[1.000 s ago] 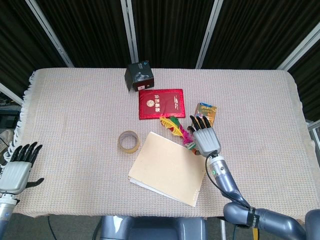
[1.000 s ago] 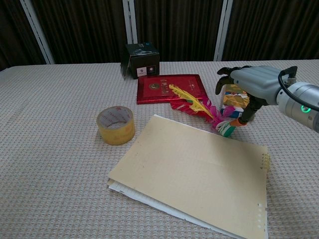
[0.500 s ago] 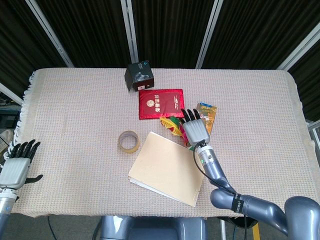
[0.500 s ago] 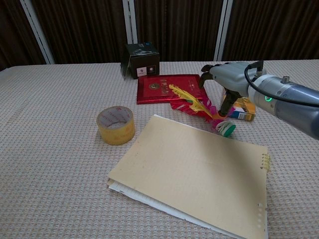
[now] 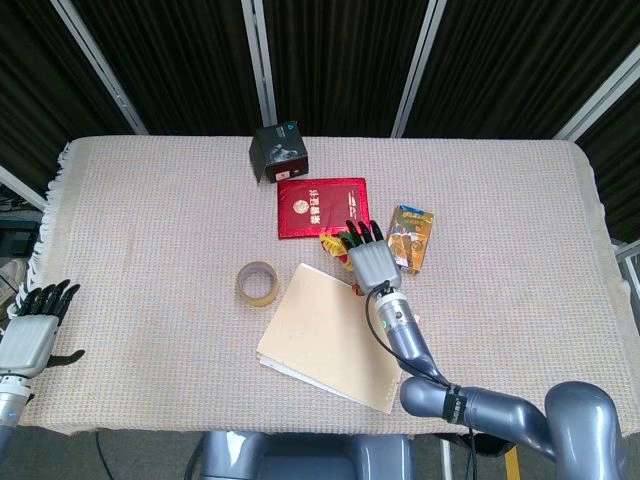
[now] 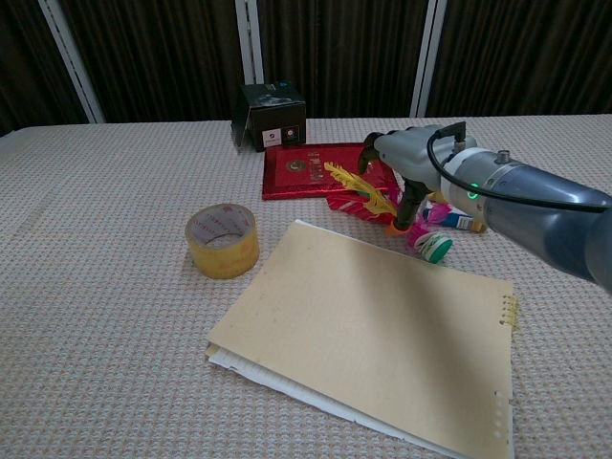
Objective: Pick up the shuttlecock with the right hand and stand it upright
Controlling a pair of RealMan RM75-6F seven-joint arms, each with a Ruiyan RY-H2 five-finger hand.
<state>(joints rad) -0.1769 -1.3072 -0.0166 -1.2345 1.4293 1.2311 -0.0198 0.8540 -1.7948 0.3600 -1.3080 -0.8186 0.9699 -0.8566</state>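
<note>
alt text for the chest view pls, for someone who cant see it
The robot's right hand hangs over a feathered shuttlecock lying on its side on a cloth-covered table. Nearby lie a tan notebook, a tape roll, a red booklet and a black box.

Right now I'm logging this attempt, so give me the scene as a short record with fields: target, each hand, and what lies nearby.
target: shuttlecock, lying on its side at the far edge of the notebook, green base toward the robot's right
right hand: right hand over the feathers, fingers pointing forward; contact cannot be told
left hand: left hand off the table's near left edge, fingers apart, holding nothing
nearby: red booklet, tape roll, black box, small carton
</note>
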